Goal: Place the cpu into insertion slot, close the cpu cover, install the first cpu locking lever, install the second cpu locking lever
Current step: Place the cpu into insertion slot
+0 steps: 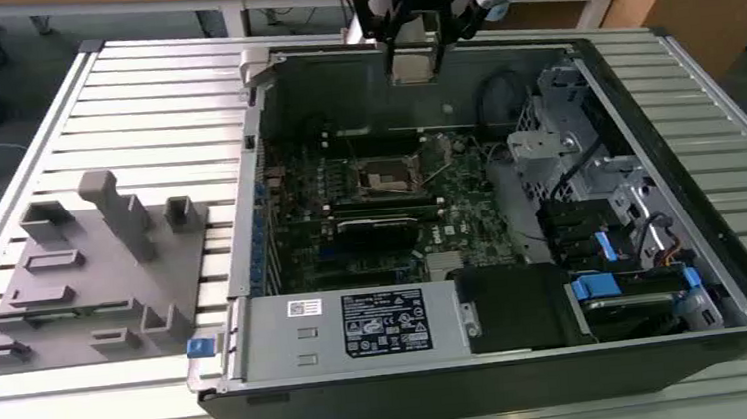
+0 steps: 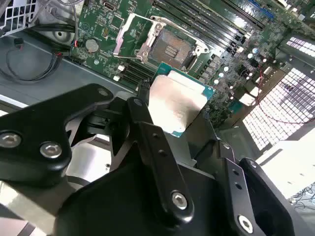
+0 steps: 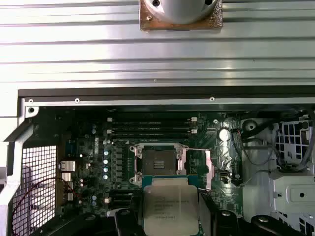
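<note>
My gripper (image 1: pixel 416 58) hangs over the far wall of the open computer case (image 1: pixel 236 240), shut on the cpu (image 2: pixel 177 101), a flat square chip with a dull silver top and a green edge. In both wrist views the black fingers (image 2: pixel 142 110) clamp the cpu (image 3: pixel 170 204) on two opposite sides. The insertion slot (image 3: pixel 157 162) lies bare on the green board below and ahead of the chip, its dark square showing in the exterior view (image 1: pixel 389 176) too. The cpu cover (image 2: pixel 132 35) stands swung up beside the insertion slot (image 2: pixel 172 46).
A labelled grey power-supply box (image 1: pixel 356 326) fills the case's near side. Drive bays and cables (image 1: pixel 614 211) crowd the exterior view's right. Long black memory slots (image 3: pixel 150 129) run beside the socket. A grey parts fixture (image 1: pixel 85 272) sits on the slatted table at the exterior view's left.
</note>
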You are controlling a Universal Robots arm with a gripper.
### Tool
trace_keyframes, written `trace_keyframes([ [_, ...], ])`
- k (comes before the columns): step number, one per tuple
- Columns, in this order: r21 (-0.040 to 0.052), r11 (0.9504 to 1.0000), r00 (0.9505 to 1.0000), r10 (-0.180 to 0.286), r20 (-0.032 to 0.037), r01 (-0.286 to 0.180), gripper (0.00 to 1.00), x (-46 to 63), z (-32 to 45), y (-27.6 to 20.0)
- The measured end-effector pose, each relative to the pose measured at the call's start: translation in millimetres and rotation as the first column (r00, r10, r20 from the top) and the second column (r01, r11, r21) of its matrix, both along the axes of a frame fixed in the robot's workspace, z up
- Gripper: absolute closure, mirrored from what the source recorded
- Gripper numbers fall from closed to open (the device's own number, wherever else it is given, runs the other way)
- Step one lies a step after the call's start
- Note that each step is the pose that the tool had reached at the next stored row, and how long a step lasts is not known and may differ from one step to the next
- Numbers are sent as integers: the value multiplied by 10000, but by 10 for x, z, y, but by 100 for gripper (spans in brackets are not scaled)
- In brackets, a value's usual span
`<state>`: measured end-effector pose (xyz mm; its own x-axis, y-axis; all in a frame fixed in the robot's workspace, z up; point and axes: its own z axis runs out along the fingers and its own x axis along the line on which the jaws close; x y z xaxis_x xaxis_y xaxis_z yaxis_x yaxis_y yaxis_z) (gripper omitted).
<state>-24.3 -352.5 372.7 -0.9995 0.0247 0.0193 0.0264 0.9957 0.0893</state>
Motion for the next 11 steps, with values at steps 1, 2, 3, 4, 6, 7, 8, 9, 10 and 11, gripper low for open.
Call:
trace_keyframes([
  [1,0,10000,10000,0,0,0,46,0,0,0],
  [2,0,10000,10000,0,0,0,46,0,0,0],
  [3,-1,10000,10000,0,0,0,46,0,-1,0],
  [4,-1,10000,10000,0,0,0,46,0,-2,0],
  [6,0,10000,10000,0,0,0,46,0,-6,0],
  [7,1,10000,10000,0,0,0,46,0,-9,0],
  [8,1,10000,10000,0,1,0,46,0,-13,0],
  [9,0,10000,10000,0,0,0,46,0,-18,0],
  [10,0,10000,10000,0,0,0,46,0,-22,0],
  [11,0,10000,10000,0,0,0,46,0,-25,0],
])
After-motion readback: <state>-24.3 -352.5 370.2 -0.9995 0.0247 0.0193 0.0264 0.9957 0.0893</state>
